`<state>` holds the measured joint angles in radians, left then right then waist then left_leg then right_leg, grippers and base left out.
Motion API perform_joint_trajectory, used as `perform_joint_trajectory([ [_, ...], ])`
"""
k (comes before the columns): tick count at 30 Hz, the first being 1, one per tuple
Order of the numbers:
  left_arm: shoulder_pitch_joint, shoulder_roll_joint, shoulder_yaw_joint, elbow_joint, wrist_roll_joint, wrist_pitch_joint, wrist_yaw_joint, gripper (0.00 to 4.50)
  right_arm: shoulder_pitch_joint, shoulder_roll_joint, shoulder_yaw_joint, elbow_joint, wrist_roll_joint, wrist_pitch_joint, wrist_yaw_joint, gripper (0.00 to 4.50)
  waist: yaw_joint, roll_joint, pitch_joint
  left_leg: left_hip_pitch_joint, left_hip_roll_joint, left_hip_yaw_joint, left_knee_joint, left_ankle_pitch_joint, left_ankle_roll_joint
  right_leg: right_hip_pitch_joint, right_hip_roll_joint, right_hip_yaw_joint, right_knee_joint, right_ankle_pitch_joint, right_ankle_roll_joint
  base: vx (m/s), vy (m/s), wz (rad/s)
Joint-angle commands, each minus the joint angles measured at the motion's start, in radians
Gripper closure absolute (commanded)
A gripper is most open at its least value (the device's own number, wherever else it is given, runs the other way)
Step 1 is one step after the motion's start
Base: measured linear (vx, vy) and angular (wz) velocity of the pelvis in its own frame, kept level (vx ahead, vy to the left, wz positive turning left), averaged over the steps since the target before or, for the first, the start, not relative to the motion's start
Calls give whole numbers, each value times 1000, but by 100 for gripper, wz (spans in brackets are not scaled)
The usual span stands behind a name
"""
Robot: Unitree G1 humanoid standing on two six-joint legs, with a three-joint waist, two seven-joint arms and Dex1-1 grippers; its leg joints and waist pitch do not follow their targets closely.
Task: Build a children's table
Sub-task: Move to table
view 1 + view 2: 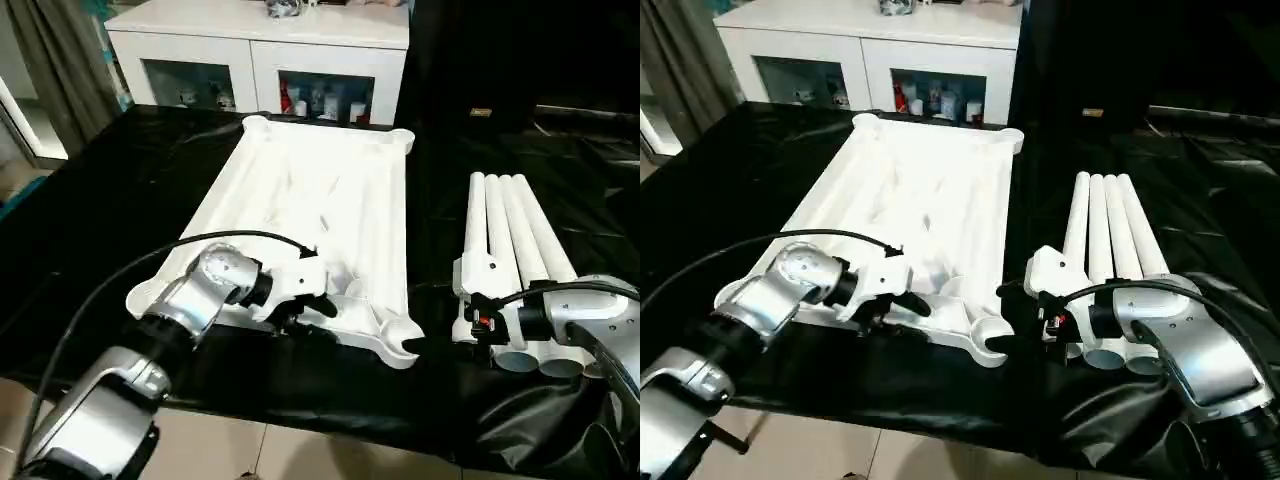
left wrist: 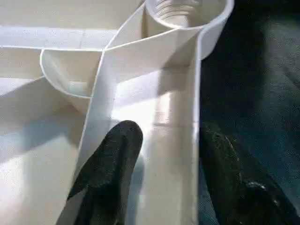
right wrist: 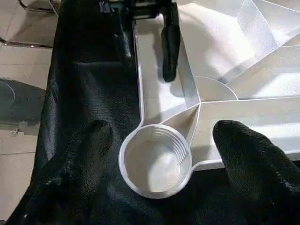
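Tabletop edge between left gripper fingers (astride) — corner socket near.

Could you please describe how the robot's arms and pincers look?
Both forearms are silver metallic cylinders with black joint sections. A black cable loops over each. White housings carry the left pincer and the right pincer, each with two black fingers; a small red mark sits near the right wrist.

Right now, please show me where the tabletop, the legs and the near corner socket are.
tabletop point(image 1: 310, 190): left eye view, ribbed underside.
legs point(image 1: 515, 225): left eye view, middle of the bundle.
socket point(image 3: 154, 164): right wrist view, threaded inside.
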<state>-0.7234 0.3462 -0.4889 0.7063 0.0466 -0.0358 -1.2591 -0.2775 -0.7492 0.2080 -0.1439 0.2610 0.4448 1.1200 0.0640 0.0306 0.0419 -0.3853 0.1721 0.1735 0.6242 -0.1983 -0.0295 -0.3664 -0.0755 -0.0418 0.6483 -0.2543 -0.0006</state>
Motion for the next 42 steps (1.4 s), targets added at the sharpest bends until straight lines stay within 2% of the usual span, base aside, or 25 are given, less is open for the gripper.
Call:
perform_joint_trajectory([
  [1,-26,-3,-7,28,19,-18,5,252,-5,-8,13,-12,-11,-4,-3,69,6,-10,-62,17,61,-23,-71,-88,89,47,-77,42,-70,139,-301,0,0,0],
  [3,-36,-13,-7,56,24,-33,8,285,-5,-9,14,-14,-14,-2,-2,69,5,-10,-61,18,62,-23,-72,-101,88,46,-78,42,-72,126,-301,0,0,0],
  [7,-45,-27,9,77,15,-20,0,307,-10,-8,19,-2,-35,-17,-8,69,5,-9,-60,19,63,-23,-74,-109,81,44,-78,42,-74,111,-304,0,0,0],
  [9,-47,-31,17,85,17,-20,0,336,-11,-6,21,6,-41,-22,-11,69,5,-10,-59,20,63,-23,-74,-115,79,44,-79,43,-75,106,-304,0,0,0],
  [11,-46,-33,23,88,16,-18,-1,345,-8,-6,20,3,-40,-21,-10,69,5,-14,-59,19,63,-23,-75,-116,81,45,-80,44,-75,100,-304,0,0,0],
  [14,-46,-34,28,98,18,-21,-3,381,-6,-5,23,0,-41,-21,-9,69,5,-13,-58,18,63,-23,-75,-115,84,44,-80,44,-76,89,-300,0,0,0],
  [16,-44,-32,29,100,19,-21,-2,387,-6,-1,25,-1,-43,-20,-9,69,5,-15,-57,17,64,-23,-76,-118,83,44,-80,43,-76,81,-299,0,0,0],
  [18,-42,-29,44,100,13,-10,15,424,-11,6,26,3,-45,-23,-10,69,3,-15,-56,17,63,-23,-76,-119,84,44,-81,43,-78,73,-297,0,0,0],
  [21,-37,-17,66,94,7,-2,41,429,-15,16,23,9,-44,-28,-17,69,2,-15,-56,18,64,-23,-76,-120,85,42,-81,43,-78,73,-298,0,0,0],
  [24,-18,19,87,83,7,3,64,439,-17,34,19,20,-48,-32,-38,69,-4,-14,-59,15,62,-24,-76,-102,87,44,-79,42,-73,109,-301,0,0,0],
  [25,-16,23,89,82,7,3,66,439,-17,35,19,21,-49,-32,-40,69,-6,-18,-59,13,61,-24,-75,-95,93,45,-79,42,-72,121,-300,0,0,0],
  [31,52,109,112,30,25,-24,85,439,-21,57,19,41,-59,-44,-63,69,-22,-12,-56,13,62,-24,-79,-103,91,42,-77,41,-74,101,-297,0,0,0],
  [36,117,176,133,-27,6,-74,46,439,-36,67,20,67,-68,-61,-67,69,-18,-8,-52,21,65,-21,-84,-141,69,34,-75,43,-78,55,-298,0,0,0],
  [37,126,182,140,-37,-2,-85,38,439,-39,69,20,70,-67,-61,-68,69,-18,-18,-52,18,66,-22,-86,-142,65,36,-77,43,-75,48,-295,0,0,0],
  [38,132,185,145,-43,-8,-92,34,439,-41,70,21,72,-67,-62,-69,69,-18,-14,-51,20,65,-20,-86,-147,60,34,-78,44,-77,33,-291,0,0,0],
  [39,140,186,152,-56,-23,-87,20,439,-43,71,22,74,-68,-63,-70,69,-18,-16,-50,21,66,-20,-87,-148,58,33,-77,44,-79,28,-289,0,0,0],
  [40,147,187,157,-68,-31,-84,14,439,-44,71,23,77,-69,-66,-71,69,-16,-13,-51,22,66,-19,-87,-148,55,32,-77,45,-77,31,-290,0,0,0],
  [41,159,189,165,-89,-49,-90,-3,439,-47,73,24,81,-70,-69,-71,69,-15,-18,-51,21,67,-19,-87,-139,56,33,-77,46,-75,45,-289,0,0,0],
  [42,161,190,166,-92,-51,-89,-4,439,-47,73,24,82,-70,-70,-71,69,-12,-17,-52,21,65,-18,-86,-125,60,33,-77,45,-74,59,-287,0,0,0],
])
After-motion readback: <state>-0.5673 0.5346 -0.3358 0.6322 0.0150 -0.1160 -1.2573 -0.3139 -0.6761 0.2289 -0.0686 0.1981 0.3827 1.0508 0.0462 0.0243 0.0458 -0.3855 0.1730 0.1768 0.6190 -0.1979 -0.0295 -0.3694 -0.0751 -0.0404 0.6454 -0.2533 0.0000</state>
